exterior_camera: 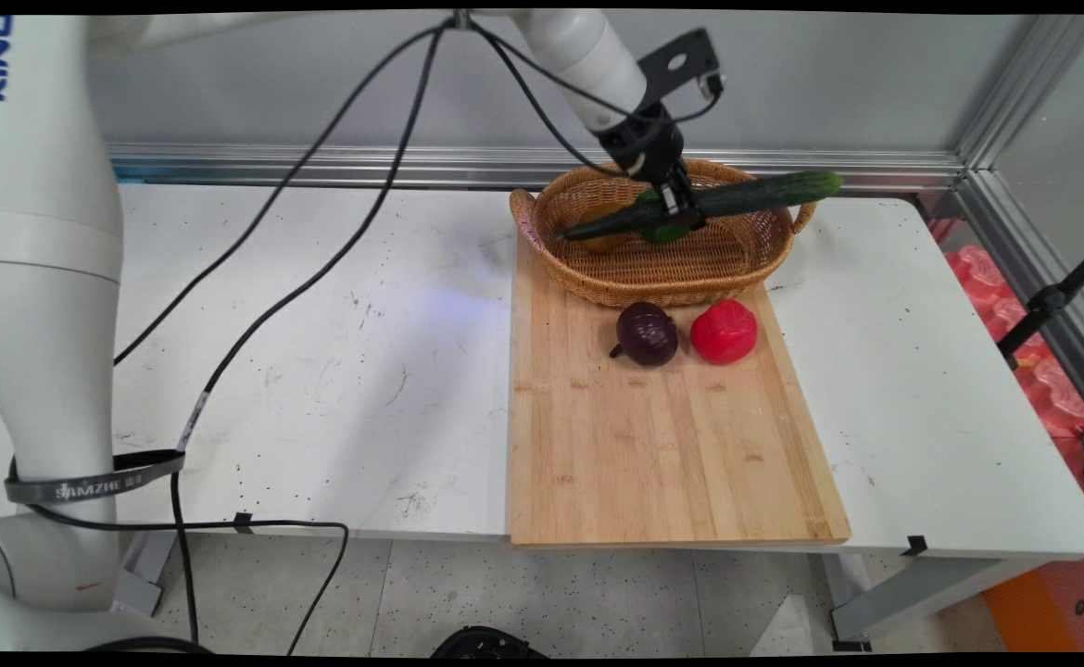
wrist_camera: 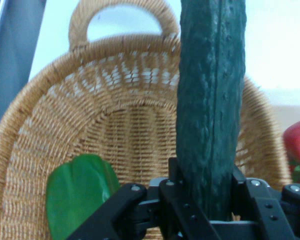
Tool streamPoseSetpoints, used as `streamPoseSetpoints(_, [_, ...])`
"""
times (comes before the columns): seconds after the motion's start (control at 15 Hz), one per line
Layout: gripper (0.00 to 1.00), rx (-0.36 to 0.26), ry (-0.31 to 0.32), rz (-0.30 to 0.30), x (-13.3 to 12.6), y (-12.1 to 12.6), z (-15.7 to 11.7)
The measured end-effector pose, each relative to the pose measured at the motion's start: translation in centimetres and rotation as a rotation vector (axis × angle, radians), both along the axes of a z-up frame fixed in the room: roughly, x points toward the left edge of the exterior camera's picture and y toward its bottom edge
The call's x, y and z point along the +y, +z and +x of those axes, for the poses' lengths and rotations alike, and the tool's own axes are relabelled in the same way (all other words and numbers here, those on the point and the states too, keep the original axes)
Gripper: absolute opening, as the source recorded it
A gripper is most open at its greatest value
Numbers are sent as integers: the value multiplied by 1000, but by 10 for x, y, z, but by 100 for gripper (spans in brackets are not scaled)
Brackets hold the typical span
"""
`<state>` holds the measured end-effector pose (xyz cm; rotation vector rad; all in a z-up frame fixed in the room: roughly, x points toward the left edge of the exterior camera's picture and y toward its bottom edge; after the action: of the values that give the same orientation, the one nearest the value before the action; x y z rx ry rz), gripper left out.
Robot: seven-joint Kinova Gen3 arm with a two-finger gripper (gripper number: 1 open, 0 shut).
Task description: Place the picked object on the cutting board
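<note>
Over the wicker basket at the far edge of the wooden cutting board, the gripper is clamped on a long dark green cucumber, fingers closed around it near its middle. Cucumber is held lifted, roughly level but tilted: its left end dips inside the basket, its right end sticks out past the basket's right handle, above the rim. In the hand view the cucumber runs straight up between the black linkage, filling the gap, with the basket's woven wall and one handle behind it. Inside the basket, a green pepper sits just below the gripper; hand view shows it low on the basket floor, apart from the cucumber. Something yellow-orange also lies in the basket's left part under the cucumber's low end, mostly hidden, can't tell what it is. Basket stands on the board's far end, overhanging toward the wall side. On the board just in front of the basket: a dark purple onion and a red pepper, side by side, near each other but not touching, onion on the left. Rest of the board toward the near edge is bare wood. Board lies on the right half of the white table, its near edge at the table's near edge. Black cables hang from the arm across the table's left half.
</note>
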<state>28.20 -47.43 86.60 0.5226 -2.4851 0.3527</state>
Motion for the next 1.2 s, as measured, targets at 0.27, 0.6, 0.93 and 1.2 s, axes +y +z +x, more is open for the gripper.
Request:
streamPoseSetpoints(0.27, [0, 36, -17, -7, 25, 43, -4])
streamPoseSetpoints(0.6, [0, 64, -31, 28, 64, 77, -6])
streamPoseSetpoints(0.93, [0, 61, -60, 88, 114, 90, -9])
streamPoseSetpoints(1.2, [0, 44, -93, 122, 150, 86, -14])
